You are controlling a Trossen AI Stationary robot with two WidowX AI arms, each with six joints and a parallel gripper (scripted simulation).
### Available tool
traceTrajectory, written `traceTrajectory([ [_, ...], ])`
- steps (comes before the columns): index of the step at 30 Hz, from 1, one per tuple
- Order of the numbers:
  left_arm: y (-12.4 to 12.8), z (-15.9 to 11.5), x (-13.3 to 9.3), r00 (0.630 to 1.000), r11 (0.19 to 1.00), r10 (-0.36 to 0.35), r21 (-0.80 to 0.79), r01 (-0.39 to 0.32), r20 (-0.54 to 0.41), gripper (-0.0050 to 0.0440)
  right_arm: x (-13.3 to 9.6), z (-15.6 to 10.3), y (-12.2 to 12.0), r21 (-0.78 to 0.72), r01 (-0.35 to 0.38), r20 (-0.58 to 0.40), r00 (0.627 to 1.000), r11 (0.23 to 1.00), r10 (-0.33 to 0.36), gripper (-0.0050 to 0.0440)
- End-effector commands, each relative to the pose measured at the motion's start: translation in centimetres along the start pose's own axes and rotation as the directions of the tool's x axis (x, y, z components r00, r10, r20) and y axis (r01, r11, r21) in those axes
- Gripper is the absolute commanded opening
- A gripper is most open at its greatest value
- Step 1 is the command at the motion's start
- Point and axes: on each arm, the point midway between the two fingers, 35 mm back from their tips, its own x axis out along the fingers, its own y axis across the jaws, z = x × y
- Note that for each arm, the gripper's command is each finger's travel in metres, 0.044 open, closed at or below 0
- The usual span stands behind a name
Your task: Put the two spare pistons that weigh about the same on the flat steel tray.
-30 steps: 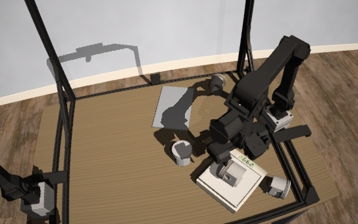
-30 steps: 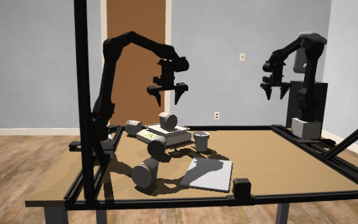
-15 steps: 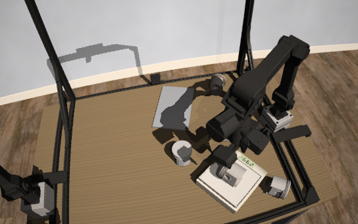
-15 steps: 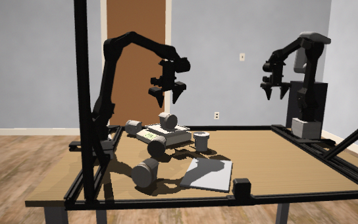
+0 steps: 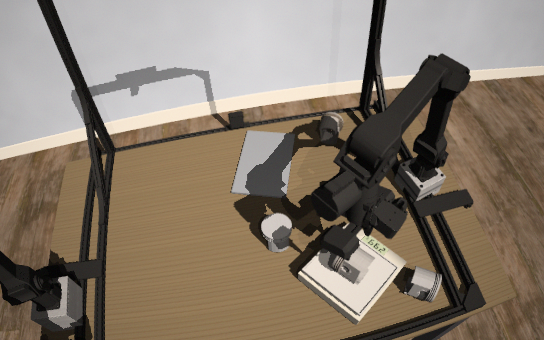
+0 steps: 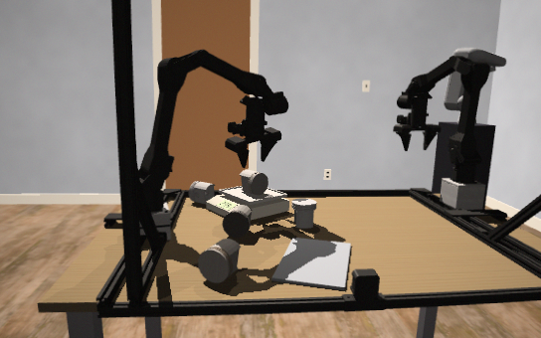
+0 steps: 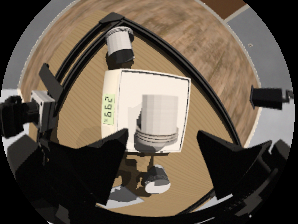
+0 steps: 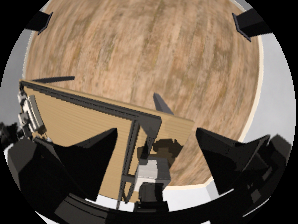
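Note:
One piston (image 5: 350, 268) (image 6: 255, 183) (image 7: 160, 115) lies on its side on the scale. My left gripper (image 6: 254, 163) (image 7: 164, 133) is open and empty above it. An upright piston (image 5: 276, 231) (image 6: 303, 215) (image 7: 157, 186) stands between scale and tray. Another piston (image 5: 421, 283) (image 6: 202, 192) (image 7: 119, 42) lies beyond the scale, near the frame corner. One piston (image 6: 237, 221) lies by the scale's display side, hidden in the top view. The fifth piston (image 5: 329, 127) (image 6: 218, 262) lies beside the steel tray (image 5: 253, 150) (image 6: 339, 268), which is flat and bare. My right gripper (image 6: 417, 149) (image 8: 158, 132) is open and empty.
The white scale (image 5: 360, 309) (image 6: 269, 211) (image 7: 132, 82) has a green display (image 5: 375, 245) (image 6: 228, 205) (image 7: 108, 109) that seems to read 299 g. Black frame rails edge the bench. A small black block (image 5: 236, 119) (image 6: 365, 283) sits on the rail near the tray.

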Motion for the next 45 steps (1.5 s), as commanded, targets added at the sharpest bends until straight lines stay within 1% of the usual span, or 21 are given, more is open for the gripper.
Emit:
traceTrajectory([
  [1,0.4,0.0,0.7,1.000,1.000,0.015,0.001,-0.015,0.008,0.0378,0.0,0.0,0.0,-0.004,-0.003,-0.001,1.000,1.000,0.003,0.0440],
  [45,0.5,0.1,7.3,1.000,1.000,0.020,0.002,-0.020,0.009,0.0378,0.0,0.0,0.0,-0.004,-0.003,-0.001,1.000,1.000,0.003,0.0440],
])
